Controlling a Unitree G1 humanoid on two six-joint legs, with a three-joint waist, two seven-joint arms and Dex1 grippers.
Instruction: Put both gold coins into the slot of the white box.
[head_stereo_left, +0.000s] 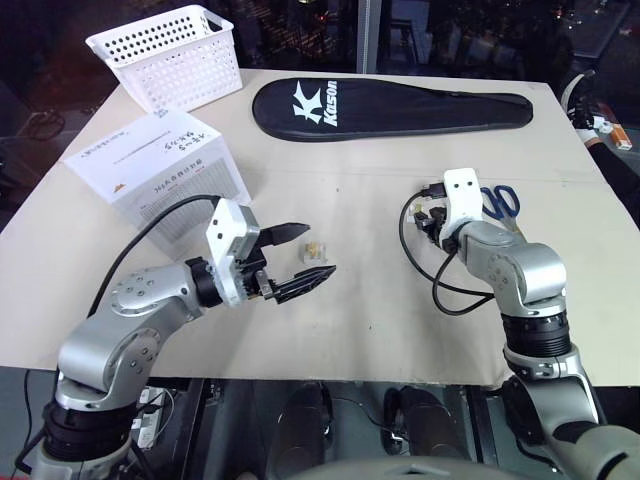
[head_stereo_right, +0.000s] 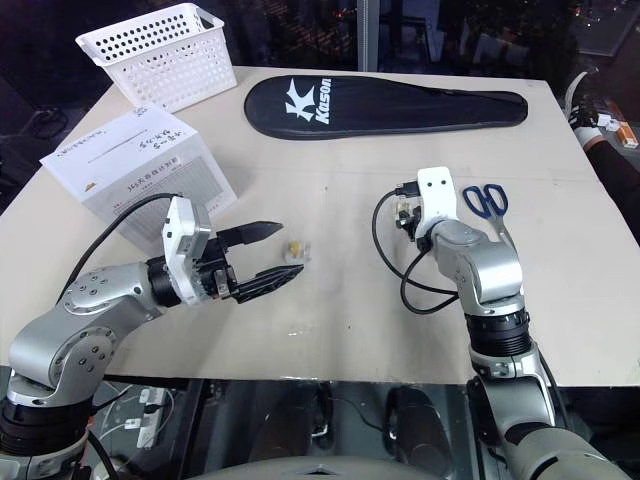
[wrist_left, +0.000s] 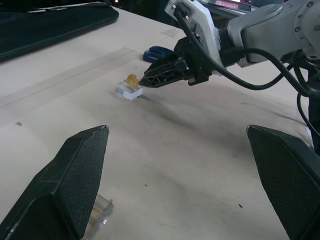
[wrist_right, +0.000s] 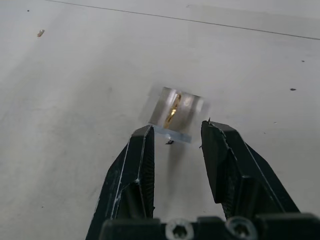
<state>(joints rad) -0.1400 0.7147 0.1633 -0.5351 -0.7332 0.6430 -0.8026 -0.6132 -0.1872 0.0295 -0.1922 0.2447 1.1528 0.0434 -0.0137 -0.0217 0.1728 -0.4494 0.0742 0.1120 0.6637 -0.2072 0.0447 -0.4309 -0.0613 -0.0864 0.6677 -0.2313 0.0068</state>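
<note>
One gold coin (wrist_right: 173, 109) stands on edge in a small clear holder on the table. My right gripper (wrist_right: 176, 127) is low over the table, its fingers a narrow gap apart, with the tips at the holder's near edge. In the left wrist view that coin (wrist_left: 132, 79) sits just off the right gripper's tips (wrist_left: 143, 81). A second gold coin (head_stereo_left: 314, 247) in its clear holder lies between the wide-open fingers of my left gripper (head_stereo_left: 318, 250), untouched. The white box (head_stereo_left: 160, 175) stands at the left, with a thin dark slot (head_stereo_left: 140, 145) across its lettered top.
A white perforated basket (head_stereo_left: 170, 55) stands at the far left corner. A black racket cover (head_stereo_left: 390, 108) lies along the far side. Blue-handled scissors (head_stereo_left: 500, 200) rest just beyond my right wrist, and a black cable (head_stereo_left: 440, 285) loops beside it.
</note>
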